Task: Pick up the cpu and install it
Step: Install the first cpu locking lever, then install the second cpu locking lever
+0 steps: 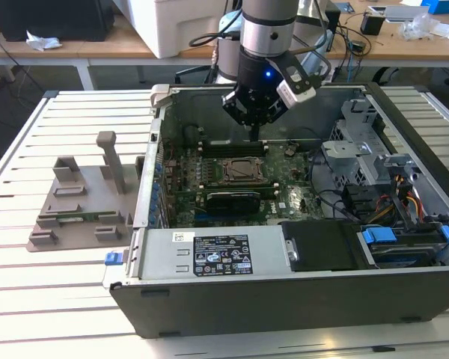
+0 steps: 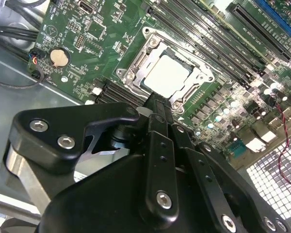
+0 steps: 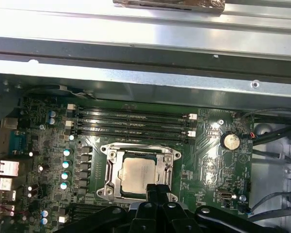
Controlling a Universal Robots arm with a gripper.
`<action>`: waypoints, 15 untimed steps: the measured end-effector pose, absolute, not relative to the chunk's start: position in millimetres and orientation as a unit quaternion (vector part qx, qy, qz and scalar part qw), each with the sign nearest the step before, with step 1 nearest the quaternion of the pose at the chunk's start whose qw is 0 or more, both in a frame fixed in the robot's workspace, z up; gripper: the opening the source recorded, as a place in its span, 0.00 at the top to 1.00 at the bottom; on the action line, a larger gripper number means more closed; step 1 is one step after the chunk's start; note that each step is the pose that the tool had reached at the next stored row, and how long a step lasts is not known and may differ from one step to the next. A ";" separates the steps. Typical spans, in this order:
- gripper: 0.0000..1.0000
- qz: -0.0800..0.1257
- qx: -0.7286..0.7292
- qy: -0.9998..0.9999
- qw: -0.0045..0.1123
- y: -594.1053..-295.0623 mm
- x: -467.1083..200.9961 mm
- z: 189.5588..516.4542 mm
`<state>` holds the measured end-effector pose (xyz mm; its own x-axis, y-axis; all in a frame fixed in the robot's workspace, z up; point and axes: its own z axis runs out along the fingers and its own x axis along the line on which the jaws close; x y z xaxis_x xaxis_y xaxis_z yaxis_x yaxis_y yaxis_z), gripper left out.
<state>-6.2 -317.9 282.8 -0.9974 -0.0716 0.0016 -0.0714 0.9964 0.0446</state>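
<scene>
Memory slots (image 3: pixel 133 121) ran above the socket frame (image 3: pixel 109 171) at the middle of the first wrist view, and a coin battery (image 3: pixel 230 141) sat to the right. The cpu (image 3: pixel 138 175) lay seated in that socket. My end effector (image 3: pixel 156 190) hung just over its near edge, fingers (image 2: pixel 157 109) pressed together, holding nothing.

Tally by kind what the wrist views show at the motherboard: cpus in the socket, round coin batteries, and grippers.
cpu, seated in the socket: 1
coin battery, on the board beside the socket: 1
gripper, above the cpu's edge: 1
Total: 3
</scene>
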 end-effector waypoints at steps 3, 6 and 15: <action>0.89 -0.022 0.036 -0.999 0.002 -317.9 -6.2 283.0; 0.89 -0.022 0.036 -0.999 0.002 -318.0 -6.2 283.1; 0.89 -0.040 0.036 -0.999 0.001 -376.2 -6.9 279.3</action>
